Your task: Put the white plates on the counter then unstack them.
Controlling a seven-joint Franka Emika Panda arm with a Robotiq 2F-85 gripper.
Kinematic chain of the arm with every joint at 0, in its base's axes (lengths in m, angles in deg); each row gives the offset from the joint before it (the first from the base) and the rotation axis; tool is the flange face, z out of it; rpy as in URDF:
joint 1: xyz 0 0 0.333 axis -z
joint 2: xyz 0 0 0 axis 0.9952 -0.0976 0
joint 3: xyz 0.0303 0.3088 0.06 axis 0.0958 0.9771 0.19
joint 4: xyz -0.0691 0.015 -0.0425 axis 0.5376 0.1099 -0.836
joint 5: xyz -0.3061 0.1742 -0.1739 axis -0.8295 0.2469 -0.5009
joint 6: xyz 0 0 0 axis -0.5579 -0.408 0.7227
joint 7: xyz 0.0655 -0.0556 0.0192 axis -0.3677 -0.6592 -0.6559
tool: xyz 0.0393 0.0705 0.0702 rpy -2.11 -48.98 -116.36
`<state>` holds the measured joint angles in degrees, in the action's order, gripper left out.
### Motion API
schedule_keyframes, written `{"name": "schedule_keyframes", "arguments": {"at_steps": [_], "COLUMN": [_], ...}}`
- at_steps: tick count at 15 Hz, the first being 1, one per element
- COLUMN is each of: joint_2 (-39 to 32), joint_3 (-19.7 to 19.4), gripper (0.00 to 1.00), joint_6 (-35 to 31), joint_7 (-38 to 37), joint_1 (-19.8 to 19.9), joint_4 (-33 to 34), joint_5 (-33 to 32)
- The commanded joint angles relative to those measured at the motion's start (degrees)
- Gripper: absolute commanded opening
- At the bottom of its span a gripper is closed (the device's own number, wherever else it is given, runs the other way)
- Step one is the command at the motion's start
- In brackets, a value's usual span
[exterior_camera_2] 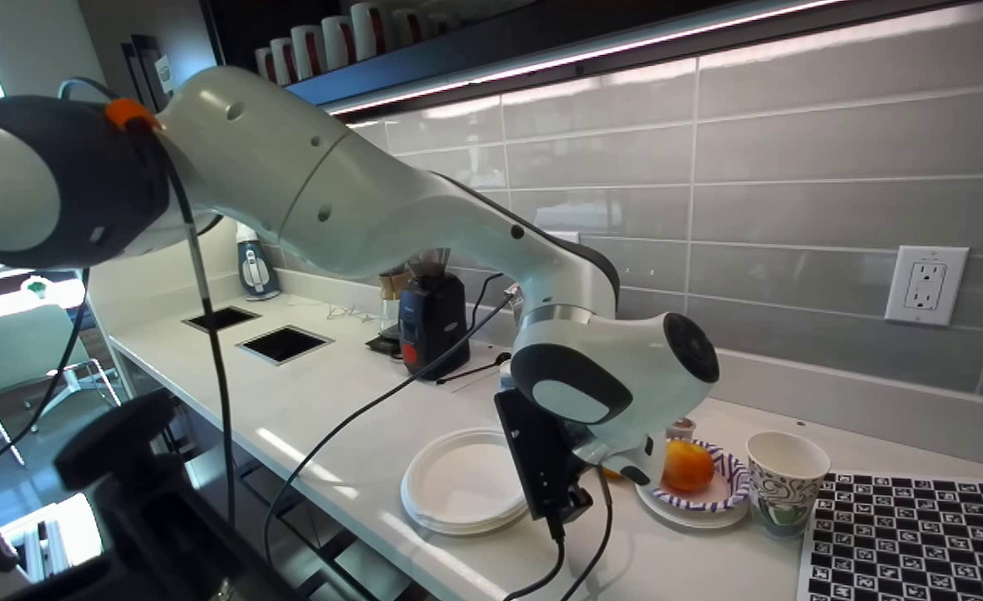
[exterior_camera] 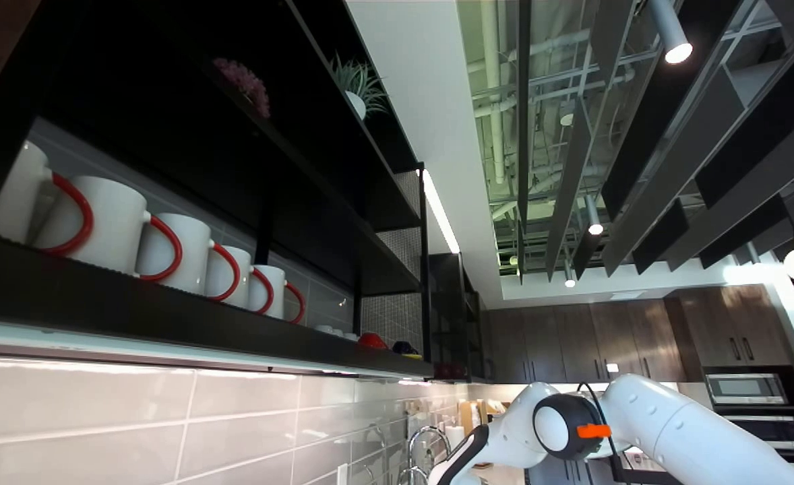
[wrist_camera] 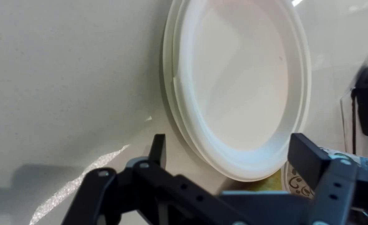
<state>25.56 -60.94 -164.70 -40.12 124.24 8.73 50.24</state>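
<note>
Some white plates (wrist_camera: 241, 78) lie stacked; a distant label (exterior_camera_2: 163, 73) is illegible.

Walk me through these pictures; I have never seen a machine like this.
The machine is a jointed white robot arm. Two pictures are taken from outside it; both show it, along with red-handled mugs on a shelf. The third is taken from its wrist, looking past its hand. On the counter lies a stack of white plates. Near it are a patterned cup, a checkered board, and a plate with a purple-patterned rim carrying what looks like a fruit. The hand's two fingers stand apart, seemingly close to the stack, and nothing appears to be held.
</note>
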Motion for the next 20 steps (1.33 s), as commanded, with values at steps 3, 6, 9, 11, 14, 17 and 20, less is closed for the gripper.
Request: {"name": "schedule_keyframes", "arguments": {"at_steps": [3,6,9,11,14,17,20], "joint_2": [-0.67,-0.8,-0.75,-0.8,-0.63,-0.11,0.29], "joint_3": [0.17,0.44,0.77,0.83,0.82,0.78,0.84], "gripper": [1.0,1.0,1.0,1.0,1.0,1.0,1.0], "joint_6": [-1.15,-0.85,-0.55,-0.51,-0.81,-2.48,-4.33], "joint_7": [-1.5,-1.15,-0.46,-0.05,1.25,3.1,4.89], "joint_1": [-1.67,-2.12,-2.4,-2.64,-2.85,-3.21,-3.56], "joint_4": [-0.25,-0.21,-0.28,-0.31,-0.63,-1.65,-2.32], "joint_5": [-5.33,-6.35,-7.05,-7.67,-8.72,-9.76,-10.3]}}
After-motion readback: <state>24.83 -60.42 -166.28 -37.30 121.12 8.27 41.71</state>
